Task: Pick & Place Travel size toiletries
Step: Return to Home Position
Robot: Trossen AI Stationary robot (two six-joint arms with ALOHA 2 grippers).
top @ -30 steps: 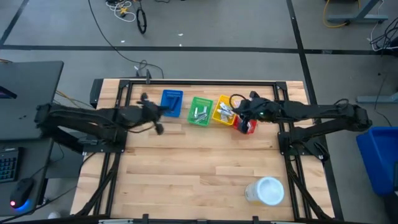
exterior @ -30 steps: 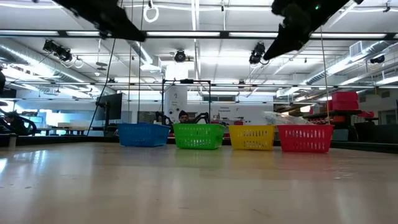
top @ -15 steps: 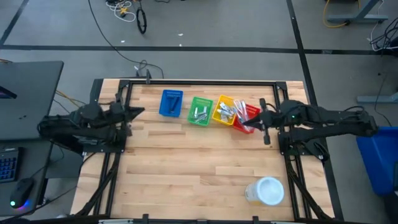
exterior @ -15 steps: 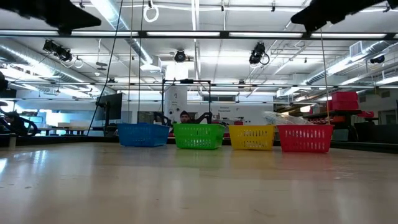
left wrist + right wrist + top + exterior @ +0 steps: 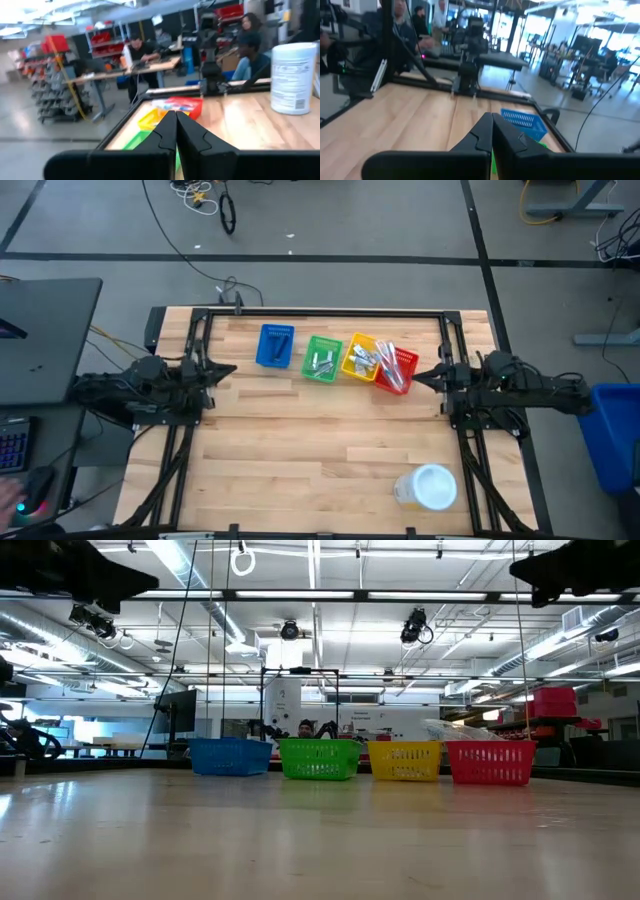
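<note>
The left arm sits folded low at its own side, wrist level, with the left pincer pointing inward toward the right pincer. Its two fingers press flat together, the tips meeting. The right arm mirrors this pose, folded up behind its pincer, whose fingers also meet with no gap. The two pincers face each other, well apart, both held up high.

We see four baskets in a row at the back of the worktop — blue, green, yellow, red, the red one angled just beside the yellow. A round white container stands well apart, near the front right corner. Beyond the worktop, a person sits at a desk — and a blue bin stands on the floor.
</note>
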